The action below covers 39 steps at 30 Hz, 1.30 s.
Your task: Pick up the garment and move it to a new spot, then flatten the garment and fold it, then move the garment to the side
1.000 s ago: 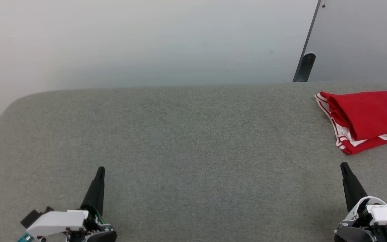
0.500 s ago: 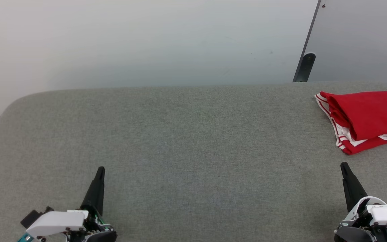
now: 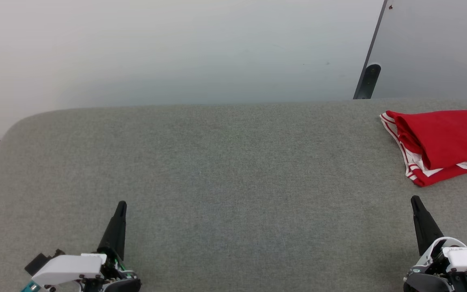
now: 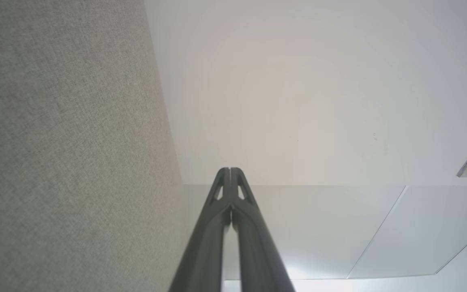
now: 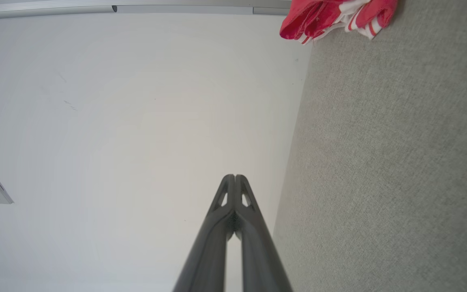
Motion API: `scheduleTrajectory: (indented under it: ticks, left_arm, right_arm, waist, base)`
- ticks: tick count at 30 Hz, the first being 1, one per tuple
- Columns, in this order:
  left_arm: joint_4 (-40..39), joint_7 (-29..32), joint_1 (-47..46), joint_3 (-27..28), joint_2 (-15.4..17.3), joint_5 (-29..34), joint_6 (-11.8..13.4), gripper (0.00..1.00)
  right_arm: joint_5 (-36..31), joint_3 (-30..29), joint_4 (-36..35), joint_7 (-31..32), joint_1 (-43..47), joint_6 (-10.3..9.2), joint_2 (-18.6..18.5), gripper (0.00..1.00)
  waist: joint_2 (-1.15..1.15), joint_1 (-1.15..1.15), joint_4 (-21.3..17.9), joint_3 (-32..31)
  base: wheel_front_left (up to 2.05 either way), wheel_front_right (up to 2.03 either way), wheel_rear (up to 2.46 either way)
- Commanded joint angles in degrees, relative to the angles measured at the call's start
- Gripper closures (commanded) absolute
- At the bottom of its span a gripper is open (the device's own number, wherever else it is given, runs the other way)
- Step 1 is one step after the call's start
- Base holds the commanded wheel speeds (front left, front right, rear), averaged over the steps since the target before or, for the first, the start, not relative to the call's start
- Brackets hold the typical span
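1. Head view: the garment (image 3: 444,142) lies folded at the far right of the grey table (image 3: 233,170), red, with white striped trim showing along its edge.
2. The left gripper (image 3: 122,204) is at the near left, fingers pressed together, holding nothing.
3. The right gripper (image 3: 415,199) is at the near right, fingers clenched and empty, near the garment but apart from it.

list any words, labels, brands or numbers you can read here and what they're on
No text can be read.
red jersey: folded, only red cloth and red-white striped trim show, no lettering.
right pincer: faint marks on the white casing behind it, too small to read.
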Motion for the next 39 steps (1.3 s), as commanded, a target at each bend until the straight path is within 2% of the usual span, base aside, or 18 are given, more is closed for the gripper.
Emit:
scheduleTrajectory:
  ticks: [1, 39]
  left_arm:
    - [0.1, 0.09, -0.62, 0.22, -0.1, 0.01, -0.2, 1.0]
    - [0.11, 0.17, -0.63, 0.27, -0.14, 0.09, -0.21, 1.0]
  right_arm:
    - [0.24, 0.04, -0.09, 0.13, -0.08, 0.0, 0.24, 1.0]
    - [0.26, 0.05, -0.09, 0.12, -0.08, 0.0, 0.24, 1.0]
  waist:
    - [0.0, 0.0, 0.0, 0.0]
    - [0.0, 0.0, 0.0, 0.0]
  base:
    - [0.0, 0.0, 0.0]
    - [0.0, 0.0, 0.0]
